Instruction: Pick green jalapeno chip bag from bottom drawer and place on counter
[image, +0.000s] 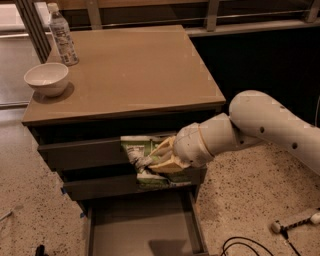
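Camera view. The gripper (153, 161) hangs in front of the cabinet, level with the two upper drawer fronts (82, 153), below the edge of the counter (132, 70). Its tan fingers (162, 150) are clamped onto the green jalapeno chip bag (134, 149), which hangs crumpled in the grasp, clear of the drawer floor and against the drawer fronts. The white arm (260, 125) reaches in from the right. The bottom drawer (145, 227) stands pulled out beneath the bag, its flat grey floor exposed. On the counter's left rear corner stands a clear water bottle (62, 35), upright; a white bowl (46, 79) sits near it at the left edge. Speckled floor (30, 200) surrounds the cabinet; a dark cable (245, 246) lies at lower right.
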